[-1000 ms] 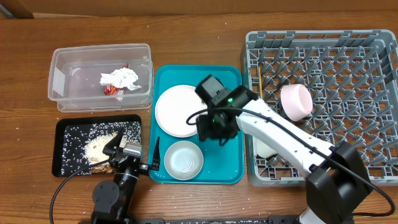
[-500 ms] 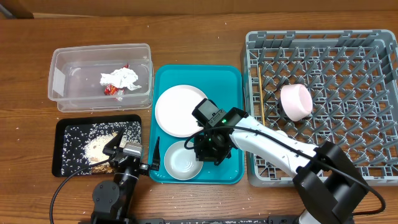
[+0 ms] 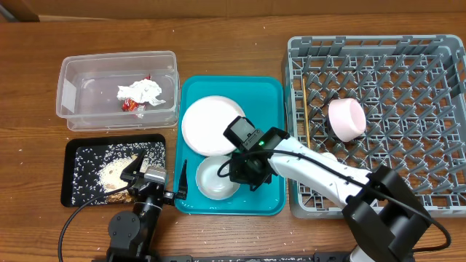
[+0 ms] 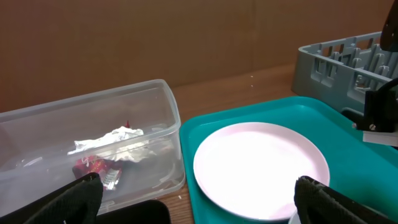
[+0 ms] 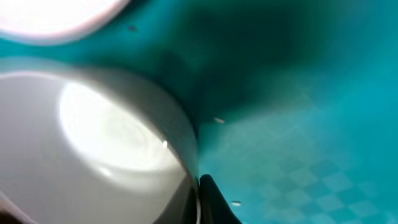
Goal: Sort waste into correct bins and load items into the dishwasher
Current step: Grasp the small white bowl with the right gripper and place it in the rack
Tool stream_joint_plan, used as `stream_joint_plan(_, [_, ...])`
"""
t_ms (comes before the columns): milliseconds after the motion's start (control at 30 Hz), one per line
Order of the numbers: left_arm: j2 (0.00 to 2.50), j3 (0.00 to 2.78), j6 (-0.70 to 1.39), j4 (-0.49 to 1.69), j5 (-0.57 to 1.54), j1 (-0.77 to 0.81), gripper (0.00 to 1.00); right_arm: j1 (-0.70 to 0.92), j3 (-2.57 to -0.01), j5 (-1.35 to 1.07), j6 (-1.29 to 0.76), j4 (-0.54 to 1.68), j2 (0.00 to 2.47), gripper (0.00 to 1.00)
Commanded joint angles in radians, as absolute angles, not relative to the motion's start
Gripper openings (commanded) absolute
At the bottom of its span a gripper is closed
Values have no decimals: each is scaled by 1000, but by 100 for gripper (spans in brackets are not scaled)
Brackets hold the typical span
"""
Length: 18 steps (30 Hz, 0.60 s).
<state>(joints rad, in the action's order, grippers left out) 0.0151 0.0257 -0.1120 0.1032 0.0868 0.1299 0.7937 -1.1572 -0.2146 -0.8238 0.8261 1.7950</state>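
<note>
**On the teal tray (image 3: 274, 94), right pincer (image 3: 237, 175) at the bowl (image 3: 207, 180)**

Overhead, I see the bowl below the plate (image 3: 207, 125). Left wrist: my left pincer (image 4: 196, 186) is released, empty. Right wrist: one finger (image 5: 211, 198) touches the bowl's rim; the pincer is clenched on it.

A second ago my right claw (image 3: 240, 173) hung over the middle of the teal tray (image 3: 271, 94), just beside the right edge of the round pale plate (image 3: 207, 125). Since then I have swung it down and toward the near side, and it now sits at the right rim of the small bowl (image 3: 210, 179). In my wrist view one dark fingertip (image 5: 210, 198) stands just outside that rim; I am gripping it. The bowl has shifted too: it lay apart from the plate, and now its far edge meets the plate's near edge.
</note>
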Motion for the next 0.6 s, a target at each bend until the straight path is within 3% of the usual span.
stream_joint_plan(0, [4, 20, -127, 99, 97, 124, 100, 767, -1173, -159, -833, 861, 1782, 4])
stream_joint_plan(167, [4, 20, -127, 99, 97, 124, 100, 743, -1282, 131, -785, 1041, 1642, 4])
stream_joint_plan(433, [4, 20, -127, 99, 97, 124, 100, 691, -1368, 1121, -865, 1164, 1362, 4])
stream_joint_plan(567, [4, 20, -127, 99, 97, 124, 100, 555, -1359, 1263, -802, 1197, 1360, 4])
